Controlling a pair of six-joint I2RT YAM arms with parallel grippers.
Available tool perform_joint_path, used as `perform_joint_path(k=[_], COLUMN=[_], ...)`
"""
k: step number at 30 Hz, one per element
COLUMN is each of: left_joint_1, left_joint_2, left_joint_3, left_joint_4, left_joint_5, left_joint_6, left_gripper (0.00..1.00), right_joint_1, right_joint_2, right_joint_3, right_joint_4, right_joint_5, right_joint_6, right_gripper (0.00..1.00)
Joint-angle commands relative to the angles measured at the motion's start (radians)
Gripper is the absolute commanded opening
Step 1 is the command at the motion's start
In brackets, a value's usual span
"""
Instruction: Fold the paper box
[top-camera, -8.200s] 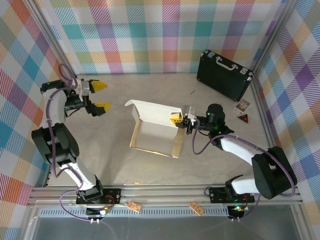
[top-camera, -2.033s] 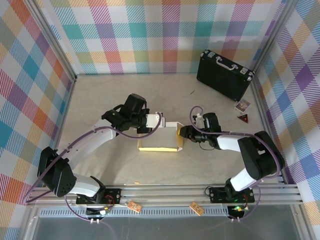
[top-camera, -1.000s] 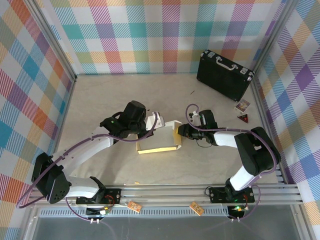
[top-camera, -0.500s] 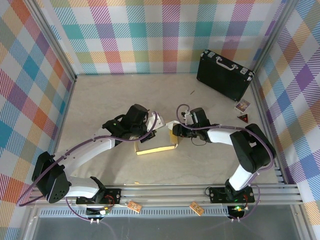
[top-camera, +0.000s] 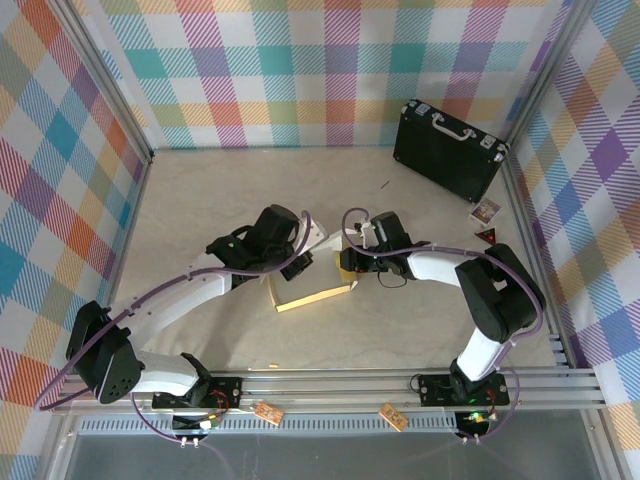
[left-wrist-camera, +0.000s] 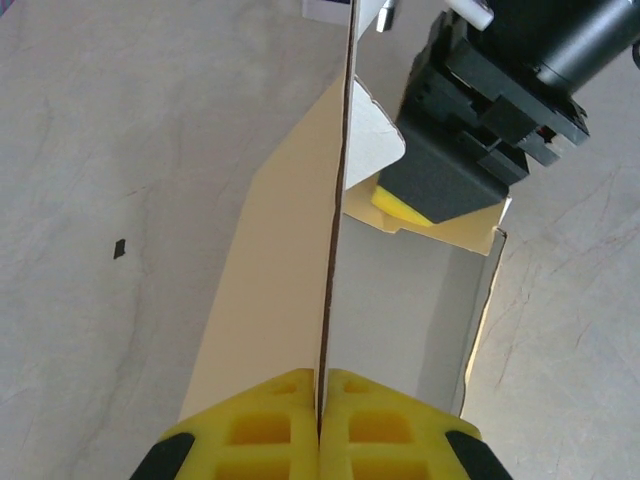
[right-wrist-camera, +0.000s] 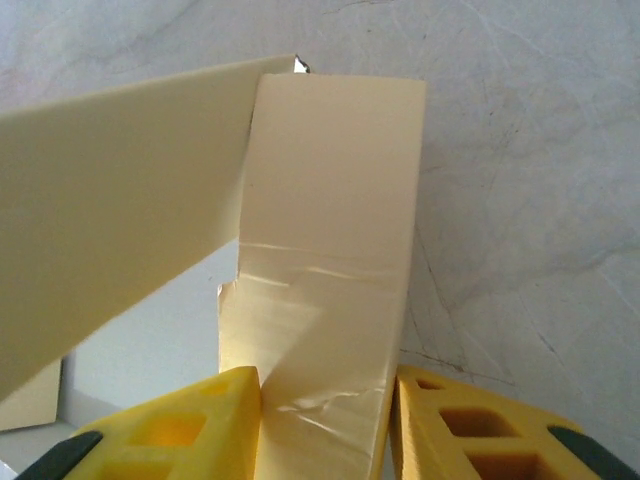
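Along the near edge, two small tan tags (top-camera: 266, 413) lay on the rail beside the arm bases. Beyond them, around the middle of the table (top-camera: 190, 190), the paper box (top-camera: 318, 294) stood half-formed, tan outside and white inside. The two arms reached in to it from the left and the right.

The left gripper (left-wrist-camera: 320, 420) was clamped tight on an upright wall panel (left-wrist-camera: 338, 180) of the box. The left wrist view showed that panel edge-on between the yellow fingers (left-wrist-camera: 250, 428), with tan to its left and white to its right. At the far end of the panel the right gripper (top-camera: 349, 263) sat against the right end of the box, with a yellow finger at the end flap.

In the right wrist view its fingers (right-wrist-camera: 185, 428) stood partway apart, and a creased tan flap (right-wrist-camera: 330, 300) rose between them and filled the gap. I could not tell whether they pressed on the flap or only flanked it. A long tan panel crossed that view from the left and met the flap near its top corner.

Farther back, by the right wall, a small card (top-camera: 485, 211) and a red triangle (top-camera: 487, 236) lay just beside each other on the table. Beyond them a black briefcase (top-camera: 447, 150) with a metal handle stood in the far right corner, well apart from the box.
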Motion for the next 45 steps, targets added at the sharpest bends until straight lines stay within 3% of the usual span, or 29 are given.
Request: perform_joint_path(k=[1,5,11,19,29,45], left_joint_1=[-0.003,0.001,0.022,0.049,0.058,0.057], left_joint_2=[0.012,0.016,0.029,0.002,-0.014,-0.019], left_joint_3=[0.064,0.08,0.11,0.091,0.071,0.037], left_joint_4=[0.045,0.03,-0.009,0.009,0.035,0.039], left_joint_5=[-0.018,0.008,-0.052,-0.013,-0.013,0.027], left_joint_6=[-0.114,-0.163,-0.215,-0.277,-0.312,-0.301], left_gripper=[0.0,0.0,0.0,0.0,0.0,0.0], right_joint_1=[0.034,0.037,0.063,0.098,0.162,0.163], right_joint_2=[0.003,-0.001,-0.031,-0.075,-0.059,-0.124], right_joint_3=[0.009,0.005,0.021,0.008,0.048,0.06], right_joint_4=[-0.113,-0.096,-0.143,-0.156,-0.197,-0.193], right_joint_5=[-0.035,-0.056,-0.047,-0.035,0.076,0.213], right_joint_6=[-0.062,-0.076,-0.173,-0.272,-0.375,-0.189], right_gripper=[0.36,0.34,0.33,0.31,0.31,0.57])
